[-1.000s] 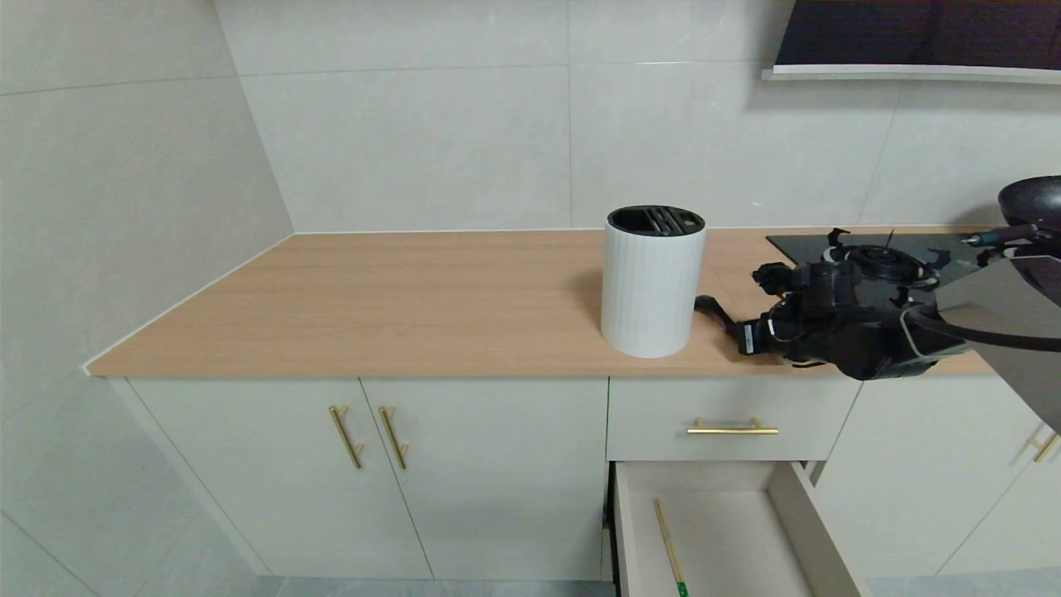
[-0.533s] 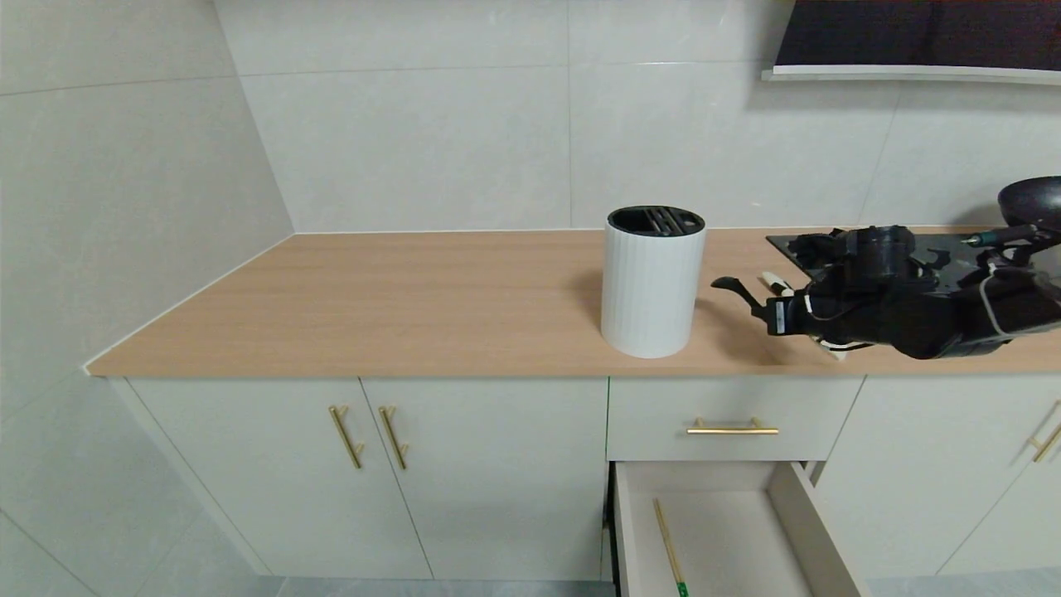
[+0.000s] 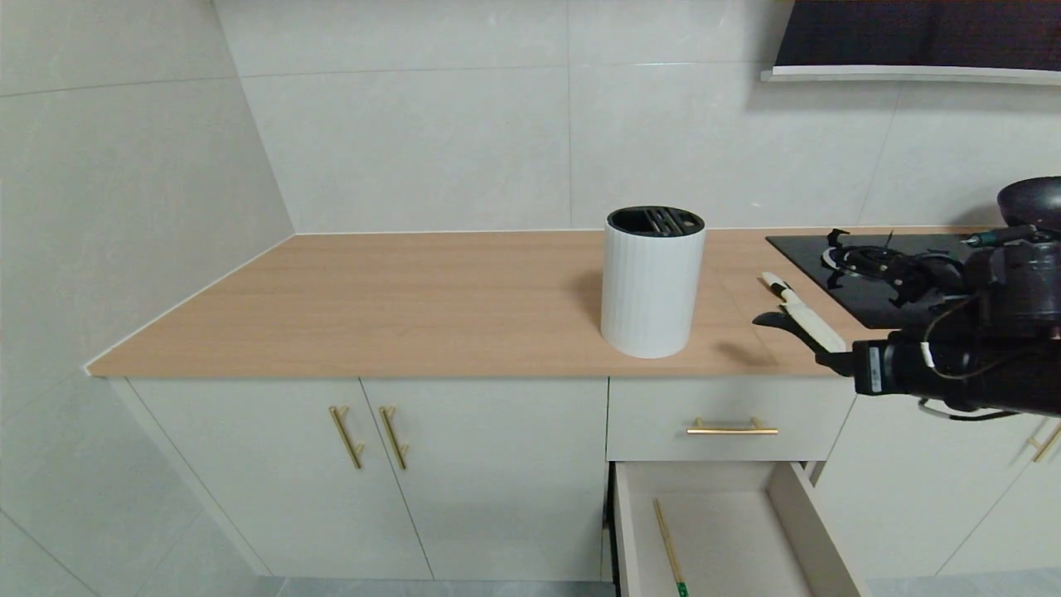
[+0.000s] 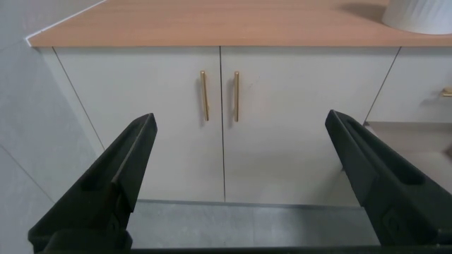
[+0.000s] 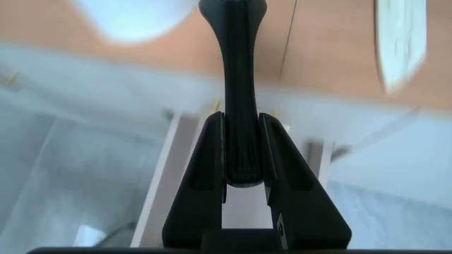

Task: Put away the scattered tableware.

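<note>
Wooden worktop [image 3: 414, 298], tiled walls [image 3: 414, 141]. My right pincer [image 5: 240, 121] clenched on a black utensil [image 5: 237, 42], head end indistinct; white knife [image 3: 821, 333] just beyond. My left pincer [image 4: 240, 123] spread wide before cabinet doors [image 4: 296, 113].

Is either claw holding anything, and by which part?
The right gripper is shut on a slim black utensil, gripped by the end of its handle. The left gripper is open and empty.

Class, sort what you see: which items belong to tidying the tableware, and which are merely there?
Job: right gripper holding black utensil; knife; white holder; open drawer; chopstick inside.
Merely there: hob; pan; cupboard doors.
</note>
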### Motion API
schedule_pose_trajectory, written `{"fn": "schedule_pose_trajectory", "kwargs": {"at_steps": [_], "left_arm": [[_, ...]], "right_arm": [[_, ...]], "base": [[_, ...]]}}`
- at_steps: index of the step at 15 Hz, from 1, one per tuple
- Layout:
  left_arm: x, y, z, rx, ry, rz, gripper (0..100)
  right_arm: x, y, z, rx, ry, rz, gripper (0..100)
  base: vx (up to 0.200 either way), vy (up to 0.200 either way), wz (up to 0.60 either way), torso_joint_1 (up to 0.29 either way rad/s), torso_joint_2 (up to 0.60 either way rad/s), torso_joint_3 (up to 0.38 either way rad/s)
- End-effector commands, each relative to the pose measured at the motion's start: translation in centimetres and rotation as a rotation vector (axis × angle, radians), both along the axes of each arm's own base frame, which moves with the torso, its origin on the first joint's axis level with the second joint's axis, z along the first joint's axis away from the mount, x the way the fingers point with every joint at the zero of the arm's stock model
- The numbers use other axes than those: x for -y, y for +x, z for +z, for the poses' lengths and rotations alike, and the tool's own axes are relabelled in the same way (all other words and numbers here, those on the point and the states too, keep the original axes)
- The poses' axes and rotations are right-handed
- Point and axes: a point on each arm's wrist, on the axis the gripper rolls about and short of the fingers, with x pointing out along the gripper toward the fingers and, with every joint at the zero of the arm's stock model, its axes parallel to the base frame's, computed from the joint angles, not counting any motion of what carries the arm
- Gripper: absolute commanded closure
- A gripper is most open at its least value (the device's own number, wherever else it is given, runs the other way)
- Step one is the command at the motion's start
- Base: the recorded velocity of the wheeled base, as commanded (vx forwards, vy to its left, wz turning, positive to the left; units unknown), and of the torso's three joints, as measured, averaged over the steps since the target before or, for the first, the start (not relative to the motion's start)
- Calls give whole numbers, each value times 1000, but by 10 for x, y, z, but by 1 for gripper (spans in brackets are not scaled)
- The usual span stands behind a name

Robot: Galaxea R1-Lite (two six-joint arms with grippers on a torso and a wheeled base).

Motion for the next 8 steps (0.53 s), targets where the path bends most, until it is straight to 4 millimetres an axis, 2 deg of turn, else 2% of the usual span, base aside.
{"fn": "schedule_pose_trajectory", "kwargs": {"at_steps": [1,4,8], "left_arm": [[0,0,0,0,0,-1,0],[0,0,0,0,0,1,0],[0,0,0,0,0,1,0]], "right_arm": [[2,-53,10,48,11,35,100],[-3,-65,-8,-17,-1,69,100],[-5,-67,-17,-33,-53,111,100]], "base": [[0,0,0,0,0,0],[0,0,0,0,0,0],[0,0,0,0,0,0]]}}
